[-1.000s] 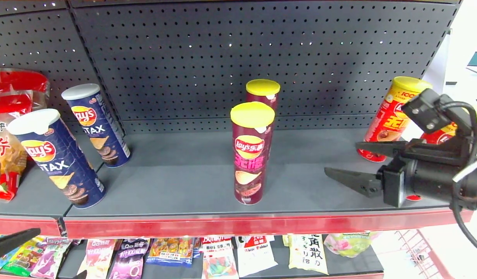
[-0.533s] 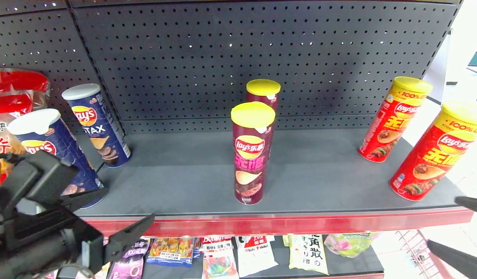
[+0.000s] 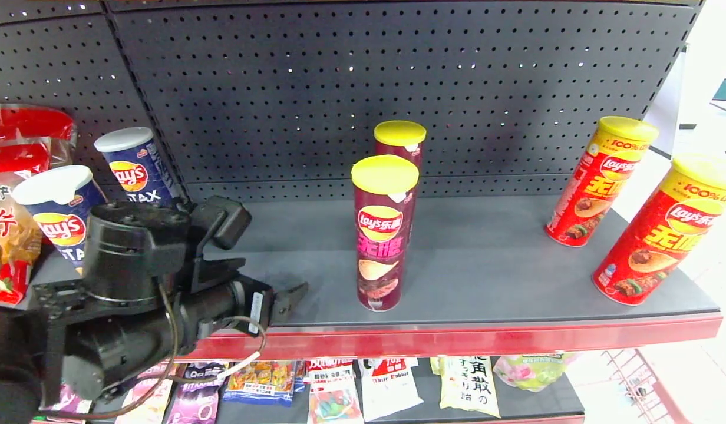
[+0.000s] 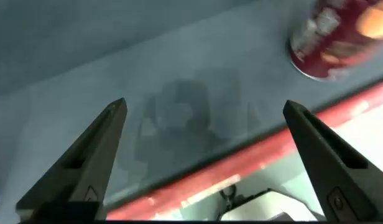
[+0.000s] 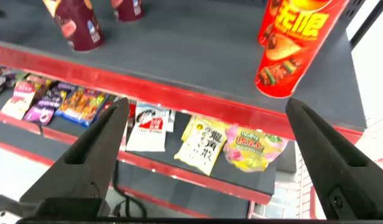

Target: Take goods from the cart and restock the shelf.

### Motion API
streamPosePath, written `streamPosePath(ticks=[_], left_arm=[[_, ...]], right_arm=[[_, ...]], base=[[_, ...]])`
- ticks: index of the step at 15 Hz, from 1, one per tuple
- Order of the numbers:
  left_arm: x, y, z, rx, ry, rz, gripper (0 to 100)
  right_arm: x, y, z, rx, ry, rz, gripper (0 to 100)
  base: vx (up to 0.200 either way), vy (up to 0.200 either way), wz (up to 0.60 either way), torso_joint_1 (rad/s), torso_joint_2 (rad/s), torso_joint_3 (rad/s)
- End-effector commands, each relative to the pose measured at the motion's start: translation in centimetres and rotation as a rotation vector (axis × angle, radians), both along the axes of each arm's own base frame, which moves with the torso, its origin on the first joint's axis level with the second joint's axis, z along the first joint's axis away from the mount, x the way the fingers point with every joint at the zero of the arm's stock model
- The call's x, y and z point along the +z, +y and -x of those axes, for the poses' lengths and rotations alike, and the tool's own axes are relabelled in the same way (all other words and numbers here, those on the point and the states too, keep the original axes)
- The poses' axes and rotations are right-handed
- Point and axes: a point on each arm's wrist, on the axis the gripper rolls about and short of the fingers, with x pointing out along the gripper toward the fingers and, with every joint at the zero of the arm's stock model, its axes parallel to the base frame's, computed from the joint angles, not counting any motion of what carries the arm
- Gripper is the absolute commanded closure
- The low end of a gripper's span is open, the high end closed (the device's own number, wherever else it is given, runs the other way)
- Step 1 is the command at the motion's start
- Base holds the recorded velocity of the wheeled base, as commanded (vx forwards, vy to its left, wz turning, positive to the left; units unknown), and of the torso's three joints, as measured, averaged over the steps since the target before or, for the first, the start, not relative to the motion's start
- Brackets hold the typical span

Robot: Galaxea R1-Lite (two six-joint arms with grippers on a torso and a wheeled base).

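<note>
Well, left pincer [image 4: 204,106] spread, purple can [image 3: 382,235] upright

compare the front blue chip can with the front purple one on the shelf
Body: the front blue can is dark blue; the front purple can is maroon-purple.
Lid: white on the blue can, yellow on the purple one.
Place: the blue can stands at the left of the shelf, partly hidden by the left arm; the purple can stands mid-shelf in full view.
Both are tall lidded tubes with a matching can behind.
</note>
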Motion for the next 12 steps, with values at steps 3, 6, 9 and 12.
streamPosePath(ticks=[3,6,9,12], left_arm=[[-1.6,-2.4,-3.8,0.000,-0.025,0.025,0],[-2.6,-3.0,-4.4,-0.032,-0.002,0.022,0],[-3.2,-3.6,-5.1,-0.056,-0.009,0.035,0],[-3.8,-4.0,-5.6,-0.068,-0.004,0.032,0]], right_arm=[[0.0,-0.1,0.4,-0.002,-0.019,-0.006,0],[0.1,-0.1,0.4,-0.002,-0.023,-0.007,0],[0.1,-0.1,0.4,-0.002,-0.023,-0.007,0],[0.3,-0.1,0.5,-0.002,-0.029,-0.009,0]], base=[[0.000,0.000,0.00,0.000,0.00,0.000],[0.000,0.000,0.00,0.000,0.00,0.000],[0.000,0.000,0.00,0.000,0.00,0.000],[0.000,0.000,0.00,0.000,0.00,0.000]])
